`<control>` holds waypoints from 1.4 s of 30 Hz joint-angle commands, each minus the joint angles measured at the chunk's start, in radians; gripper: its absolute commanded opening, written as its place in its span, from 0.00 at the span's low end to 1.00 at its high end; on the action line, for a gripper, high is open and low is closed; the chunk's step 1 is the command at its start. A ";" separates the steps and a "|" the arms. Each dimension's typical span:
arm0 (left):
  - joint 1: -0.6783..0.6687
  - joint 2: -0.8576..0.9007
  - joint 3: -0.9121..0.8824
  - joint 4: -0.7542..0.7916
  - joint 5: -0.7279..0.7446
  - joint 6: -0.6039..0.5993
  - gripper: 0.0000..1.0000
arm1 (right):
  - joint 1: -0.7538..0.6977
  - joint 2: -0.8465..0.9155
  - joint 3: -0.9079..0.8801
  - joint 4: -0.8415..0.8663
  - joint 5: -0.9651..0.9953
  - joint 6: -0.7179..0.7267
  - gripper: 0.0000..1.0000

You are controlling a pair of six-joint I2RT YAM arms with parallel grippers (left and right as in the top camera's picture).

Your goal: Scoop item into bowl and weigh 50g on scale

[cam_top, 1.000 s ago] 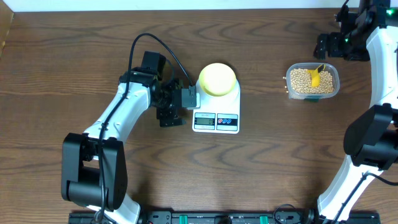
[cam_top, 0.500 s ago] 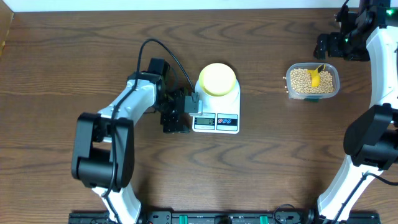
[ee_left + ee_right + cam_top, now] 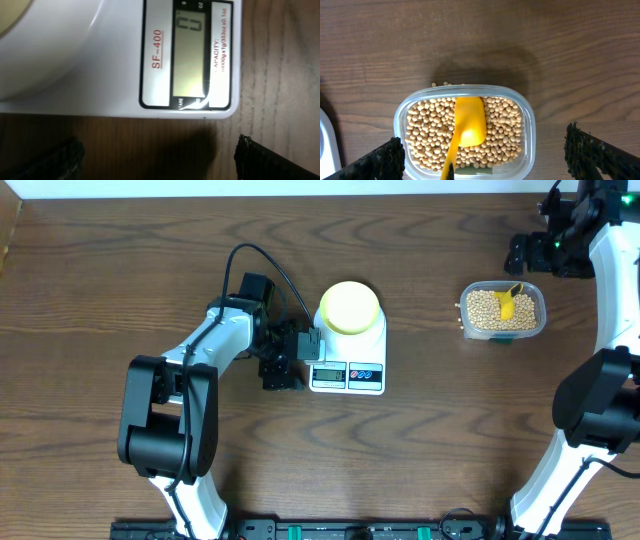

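left jaws standing apart, scale [image 3: 100, 65] lying just ahead | right jaws standing apart, beans [image 3: 506, 134] lying ahead, centred between them

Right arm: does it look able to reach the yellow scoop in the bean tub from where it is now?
Probably yes. The right gripper is open and facing the clear tub, and the yellow scoop lies uncovered on top of the beans, with nothing over it.
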 commanded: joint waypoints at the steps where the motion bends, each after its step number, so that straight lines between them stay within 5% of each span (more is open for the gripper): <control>1: -0.011 0.012 -0.011 0.006 -0.074 0.014 0.98 | 0.001 0.003 0.014 0.000 0.001 0.000 0.99; 42: -0.099 0.011 -0.011 -0.024 -0.107 0.014 0.98 | 0.001 0.003 0.014 0.000 0.001 0.001 0.99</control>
